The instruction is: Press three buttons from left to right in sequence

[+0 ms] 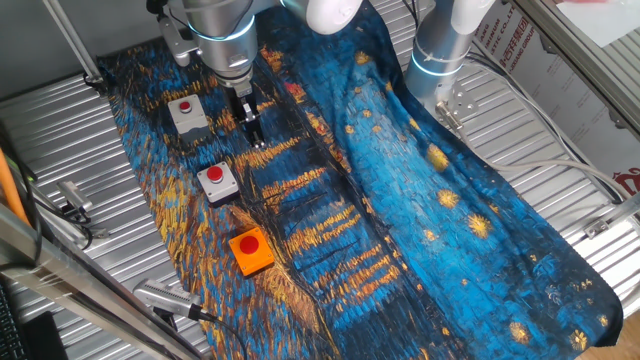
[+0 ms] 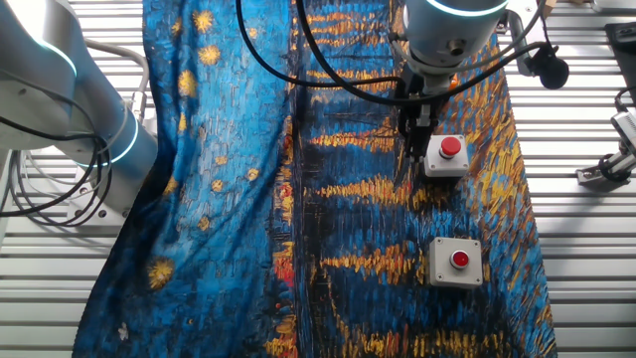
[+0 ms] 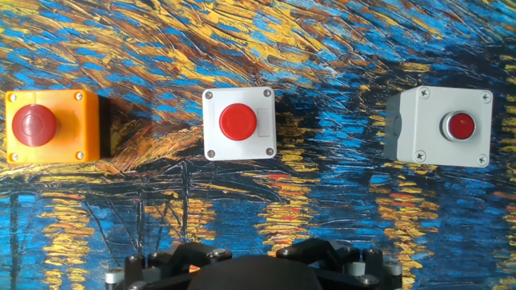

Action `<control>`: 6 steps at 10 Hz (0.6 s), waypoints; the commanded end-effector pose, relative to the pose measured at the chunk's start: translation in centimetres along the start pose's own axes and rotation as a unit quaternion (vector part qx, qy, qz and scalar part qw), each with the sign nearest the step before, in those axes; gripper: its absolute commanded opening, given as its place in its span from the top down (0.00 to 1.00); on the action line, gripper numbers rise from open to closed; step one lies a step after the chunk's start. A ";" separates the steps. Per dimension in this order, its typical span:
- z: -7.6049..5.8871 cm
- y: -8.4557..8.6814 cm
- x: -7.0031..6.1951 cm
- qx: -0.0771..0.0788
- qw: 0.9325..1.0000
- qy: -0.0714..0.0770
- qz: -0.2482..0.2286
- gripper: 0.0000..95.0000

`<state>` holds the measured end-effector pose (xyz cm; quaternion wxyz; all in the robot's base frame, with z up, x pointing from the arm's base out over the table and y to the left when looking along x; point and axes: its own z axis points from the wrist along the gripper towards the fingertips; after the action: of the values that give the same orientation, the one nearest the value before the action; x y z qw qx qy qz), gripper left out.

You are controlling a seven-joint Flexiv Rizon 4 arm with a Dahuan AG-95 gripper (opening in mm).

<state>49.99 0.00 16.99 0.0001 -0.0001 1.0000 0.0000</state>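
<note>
Buttons: three rigid boxes on soft cloth, likely light, apt to slide; press red caps squarely from above. Gripper state unclear, holding nothing.

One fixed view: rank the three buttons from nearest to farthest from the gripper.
1. Middle grey button, mid-row, nearest to the gripper.
2-3. End grey button, at the row's far end, and orange button, at its near end: too close to call.

Ribbed metal table, blue-and-gold painted cloth draped across it. On cloth, in row: orange-based button, two grey-based buttons. Possibly tools at table edge.
</note>
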 end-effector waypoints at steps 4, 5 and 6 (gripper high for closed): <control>0.0 0.0 0.0 -0.214 0.977 -0.011 0.007 1.00; 0.0 0.0 0.0 -0.385 0.923 -0.009 0.011 1.00; 0.0 0.0 0.0 -0.468 0.881 0.020 0.064 1.00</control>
<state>49.82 -0.09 17.06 0.0204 0.0072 0.9980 0.0594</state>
